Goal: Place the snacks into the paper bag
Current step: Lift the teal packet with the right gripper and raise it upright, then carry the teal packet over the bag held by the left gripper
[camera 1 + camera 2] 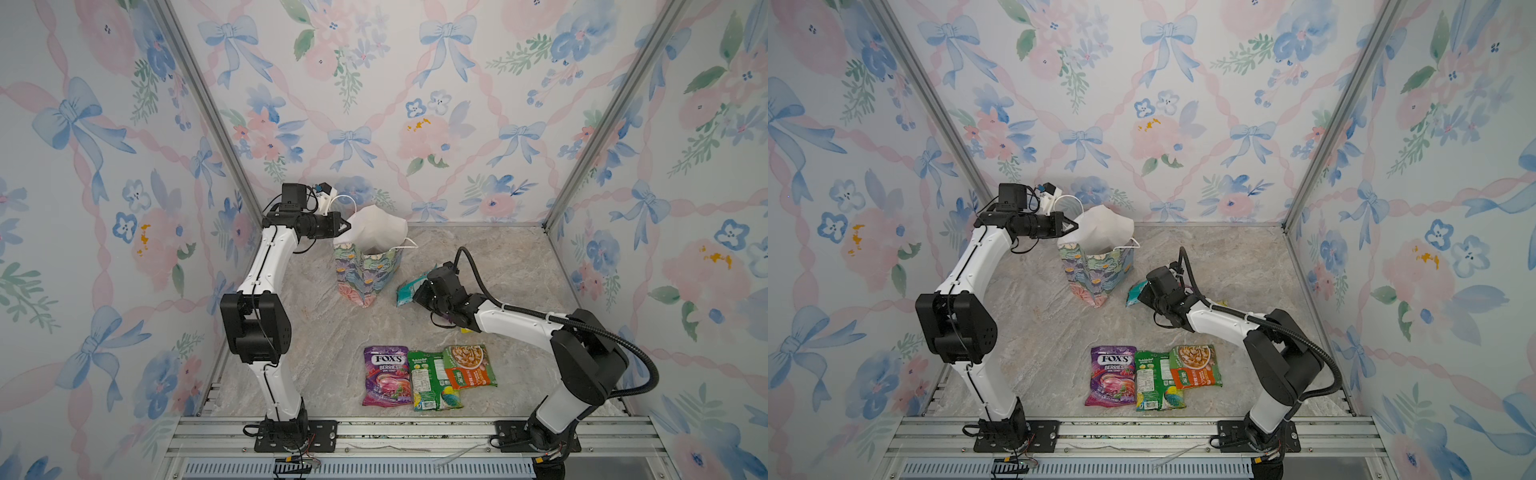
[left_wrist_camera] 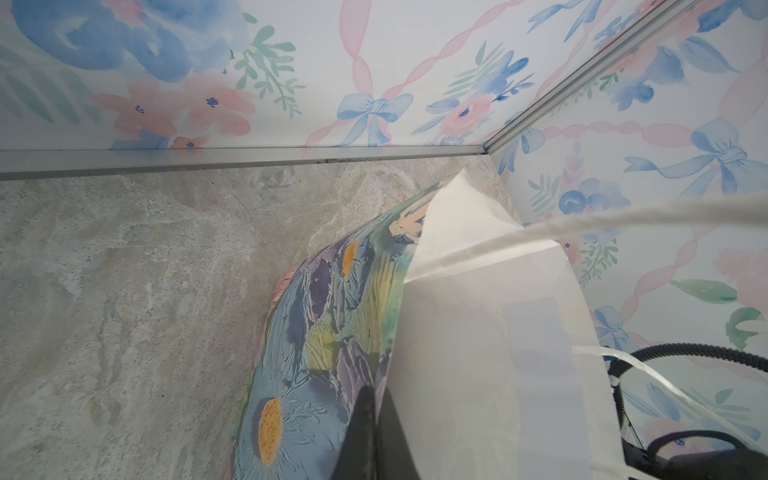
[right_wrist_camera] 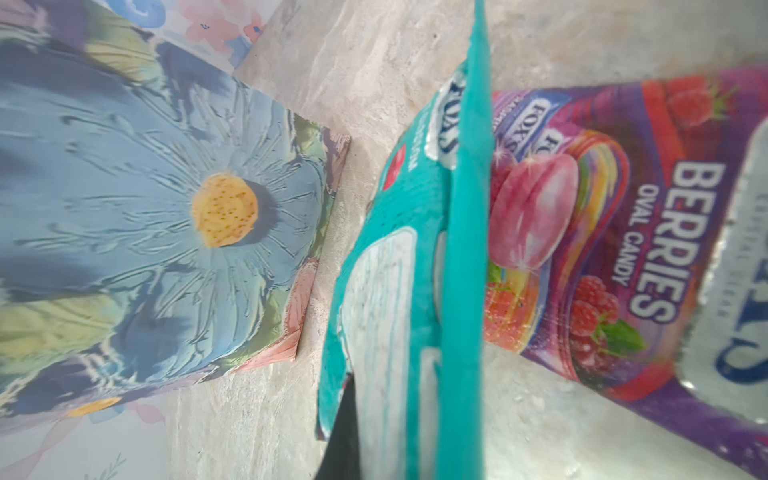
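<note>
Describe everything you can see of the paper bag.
The paper bag stands upright on the marbled table, mouth open. Its outside bears painted blue, green and pink flowers; the inside is white, slightly crumpled paper. White cord handles rise from the rim. The left gripper is shut on its rim.

The teal packet (image 3: pixel 399 291) looks glossy plastic, the paper bag (image 1: pixel 365 274) matt (brush-textured outside), the tabletop (image 1: pixel 316 332) smooth veined stone.
</note>
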{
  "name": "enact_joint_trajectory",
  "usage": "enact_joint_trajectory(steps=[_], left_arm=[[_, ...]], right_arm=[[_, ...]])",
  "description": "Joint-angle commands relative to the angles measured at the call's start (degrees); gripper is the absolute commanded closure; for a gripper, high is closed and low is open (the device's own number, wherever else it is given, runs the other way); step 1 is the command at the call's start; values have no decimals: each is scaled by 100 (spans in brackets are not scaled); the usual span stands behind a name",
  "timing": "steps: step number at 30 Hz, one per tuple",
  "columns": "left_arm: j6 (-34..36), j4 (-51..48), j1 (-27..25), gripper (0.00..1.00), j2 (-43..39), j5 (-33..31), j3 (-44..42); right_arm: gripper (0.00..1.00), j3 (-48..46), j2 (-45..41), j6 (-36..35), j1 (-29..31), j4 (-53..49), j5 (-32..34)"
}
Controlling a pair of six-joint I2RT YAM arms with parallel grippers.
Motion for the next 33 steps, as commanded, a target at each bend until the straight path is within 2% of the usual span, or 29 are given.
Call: enact_joint_trajectory(steps=[1,10,16,22,33], left_arm=[[64,-91,53,100,-215,81,-49],[64,-91,47,100,-214,90,-55],[60,-91,52,100,-223,97,-54],[51,-86,49,100,-207,105,-38],[40,-91,36,100,-192,110,-38]], right_arm=[[100,457,-343,-818,24,-774,141],[100,1552,-877,-2097,-257,-2275,116],[100,2392,-1021,-2850,-599,-2857,-121],[100,3810,-577,-3656,-679,-3518,-413],[100,6187,543,-4455,-469,-4056,-451]])
